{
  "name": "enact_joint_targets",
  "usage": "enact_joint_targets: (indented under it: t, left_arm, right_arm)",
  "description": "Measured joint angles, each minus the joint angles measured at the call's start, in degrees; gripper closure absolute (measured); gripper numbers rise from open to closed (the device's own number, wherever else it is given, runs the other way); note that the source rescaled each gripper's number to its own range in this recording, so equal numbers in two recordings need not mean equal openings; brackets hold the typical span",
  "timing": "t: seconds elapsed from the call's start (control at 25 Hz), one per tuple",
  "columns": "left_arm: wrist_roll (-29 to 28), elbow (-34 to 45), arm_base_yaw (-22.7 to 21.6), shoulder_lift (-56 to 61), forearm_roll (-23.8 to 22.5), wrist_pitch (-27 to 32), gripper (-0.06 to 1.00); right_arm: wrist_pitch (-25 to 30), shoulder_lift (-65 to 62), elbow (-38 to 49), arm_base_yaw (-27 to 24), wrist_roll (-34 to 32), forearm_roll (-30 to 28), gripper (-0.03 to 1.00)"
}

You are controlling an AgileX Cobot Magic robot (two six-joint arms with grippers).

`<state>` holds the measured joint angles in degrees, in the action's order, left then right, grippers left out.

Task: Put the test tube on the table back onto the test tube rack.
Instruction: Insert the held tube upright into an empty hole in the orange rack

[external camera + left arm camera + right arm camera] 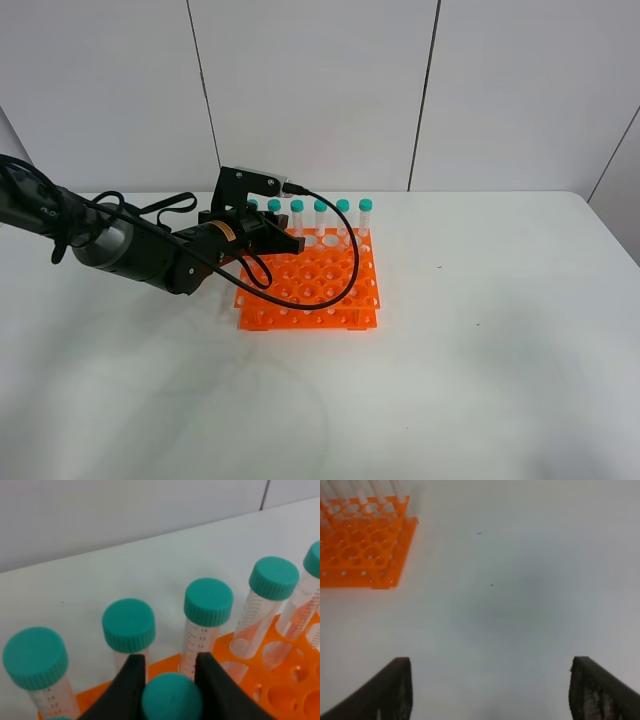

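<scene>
— Where's the test tube (171,698) now? I can't spot one lying on the table (480,360).

— It isn't on the table. The left claw (283,240) has it, clenched on it just under the teal cap. From the left wrist camera you can see the two black fingers (131,677) hugging that cap on either side.

— So which step is this?

— The putting-back, I'd say. The claw hangs over the left rear corner of the test tube rack (310,285), and right beyond its fingertips stands the back row of capped tubes (320,216). Whether the tip has gone into a hole yet, I can't tell; the claw hides it.

— What does it need next?

— My guess: keep the tube upright, line it with a free hole in the row just in front of those standing tubes, lower straight, then let go. The neighbours stand close, so a sideways nudge could knock them.

— And the other arm?

— The right claw (490,690) is spread wide with nothing in it, well off to the side, with the rack far ahead of it.
</scene>
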<state>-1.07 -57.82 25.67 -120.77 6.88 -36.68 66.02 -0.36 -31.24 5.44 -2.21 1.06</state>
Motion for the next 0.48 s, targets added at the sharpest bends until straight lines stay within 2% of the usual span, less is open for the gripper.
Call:
enact_joint_targets:
  t: [0.2, 0.48]
  left_arm:
    - [0.0, 0.0, 0.0, 0.69, -0.41, 3.41, 0.79]
    - [0.0, 0.0, 0.0, 2.54, -0.41, 4.17, 0.75]
  right_arm:
    - [0.0, 0.0, 0.0, 0.0, 0.0, 0.0, 0.17]
    - [0.0, 0.0, 0.0, 0.0, 0.0, 0.07, 0.17]
